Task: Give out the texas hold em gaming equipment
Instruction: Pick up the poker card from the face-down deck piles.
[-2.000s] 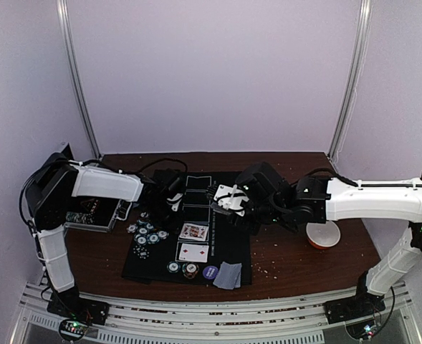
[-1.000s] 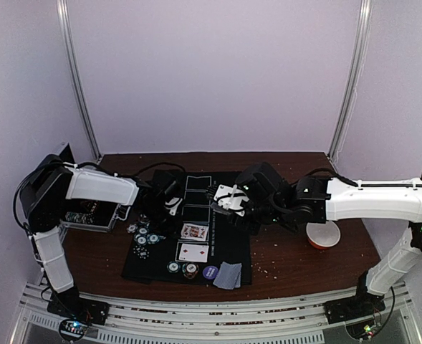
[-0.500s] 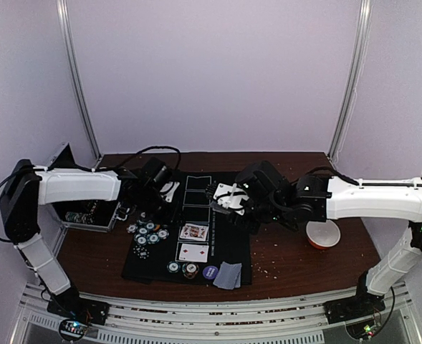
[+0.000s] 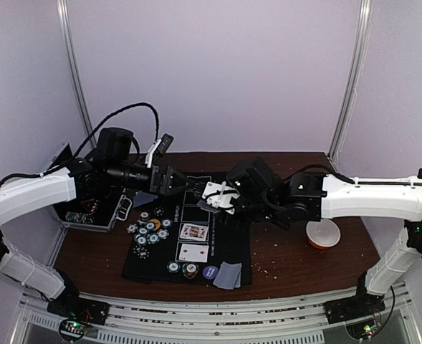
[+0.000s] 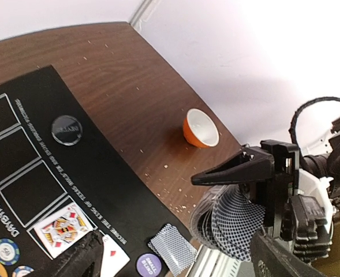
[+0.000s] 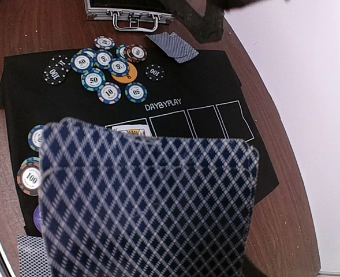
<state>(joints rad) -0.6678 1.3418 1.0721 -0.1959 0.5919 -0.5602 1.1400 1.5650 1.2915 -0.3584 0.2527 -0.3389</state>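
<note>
My right gripper (image 4: 215,198) is shut on a stack of playing cards (image 6: 152,202) with blue diamond backs, held above the black mat (image 4: 233,240). The stack hides its fingers in the right wrist view. My left gripper (image 4: 176,180) hangs open and empty in the air, pointing at those cards (image 5: 234,218). Poker chips (image 4: 147,231) lie clustered on the mat's left side. Two face-up cards (image 4: 193,241) lie mid-mat. More chips (image 4: 182,269), a purple disc (image 4: 211,272) and face-down cards (image 4: 229,275) sit along the near edge. A black disc (image 5: 66,130) lies further up the mat.
A metal case (image 4: 89,211) stands open left of the mat, with face-down cards (image 6: 172,46) beside it. A white bowl with an orange outside (image 4: 322,234) sits on the brown table to the right. Crumbs dot the wood near it.
My left gripper has risen from beside the chips, swung up and right, and opened. My right gripper has shifted slightly left, its hold on the cards unchanged.
</note>
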